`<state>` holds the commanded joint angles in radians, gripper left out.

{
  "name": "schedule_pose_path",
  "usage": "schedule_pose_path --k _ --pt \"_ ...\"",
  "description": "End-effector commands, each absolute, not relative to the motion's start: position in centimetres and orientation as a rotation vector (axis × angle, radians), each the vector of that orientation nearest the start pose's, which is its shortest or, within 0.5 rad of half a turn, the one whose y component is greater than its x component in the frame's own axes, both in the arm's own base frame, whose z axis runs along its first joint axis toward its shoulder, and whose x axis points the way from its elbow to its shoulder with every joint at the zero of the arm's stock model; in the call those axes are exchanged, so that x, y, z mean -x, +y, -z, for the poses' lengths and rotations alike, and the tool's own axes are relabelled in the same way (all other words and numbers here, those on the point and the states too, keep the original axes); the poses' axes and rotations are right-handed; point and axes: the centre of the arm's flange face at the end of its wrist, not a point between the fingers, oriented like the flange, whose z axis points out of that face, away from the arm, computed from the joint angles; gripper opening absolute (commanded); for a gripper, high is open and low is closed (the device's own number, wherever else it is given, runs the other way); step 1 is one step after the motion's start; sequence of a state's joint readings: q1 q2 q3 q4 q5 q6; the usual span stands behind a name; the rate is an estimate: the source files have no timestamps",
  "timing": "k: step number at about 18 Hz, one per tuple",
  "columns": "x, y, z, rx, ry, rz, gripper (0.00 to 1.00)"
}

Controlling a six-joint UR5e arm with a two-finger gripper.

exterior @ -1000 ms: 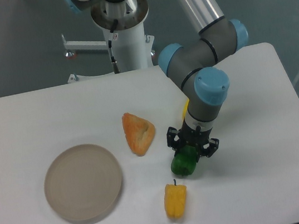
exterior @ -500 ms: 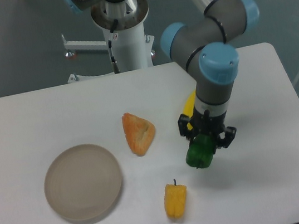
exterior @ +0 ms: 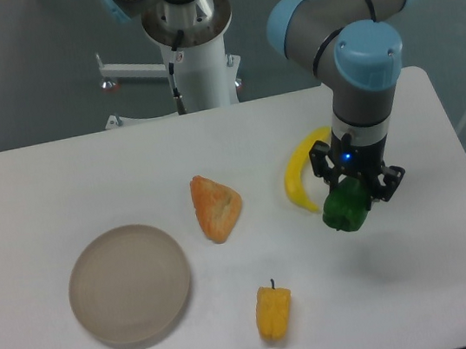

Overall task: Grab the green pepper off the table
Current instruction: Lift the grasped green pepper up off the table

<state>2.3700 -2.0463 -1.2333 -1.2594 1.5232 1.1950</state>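
The green pepper (exterior: pixel 344 209) is a small glossy dark-green lump held in my gripper (exterior: pixel 352 196), which is shut on it from above. It hangs clear of the white table (exterior: pixel 425 286), over the right-hand part, just right of the banana. The black fingers (exterior: pixel 323 164) clasp its top, so its upper part is hidden. The arm's grey wrist with a blue cap (exterior: pixel 366 55) rises straight above it.
A curved yellow banana (exterior: pixel 300 181) lies just left of the gripper. An orange wedge-shaped piece (exterior: pixel 215 206) sits mid-table, a yellow pepper with a stem (exterior: pixel 274 311) near the front, and a round beige plate (exterior: pixel 129 284) at the left. The robot base (exterior: pixel 193 49) stands behind.
The gripper has risen and travelled to the right with the green pepper in it, lifting it off the table. The banana, formerly hidden behind the arm, is now in full view.
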Motion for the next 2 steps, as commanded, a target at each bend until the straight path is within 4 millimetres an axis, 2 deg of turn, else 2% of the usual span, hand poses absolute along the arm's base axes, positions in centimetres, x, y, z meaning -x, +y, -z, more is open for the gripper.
schedule_pose_path --k 2 --pt "40.51 58.66 -40.38 2.943 0.594 -0.180 0.24"
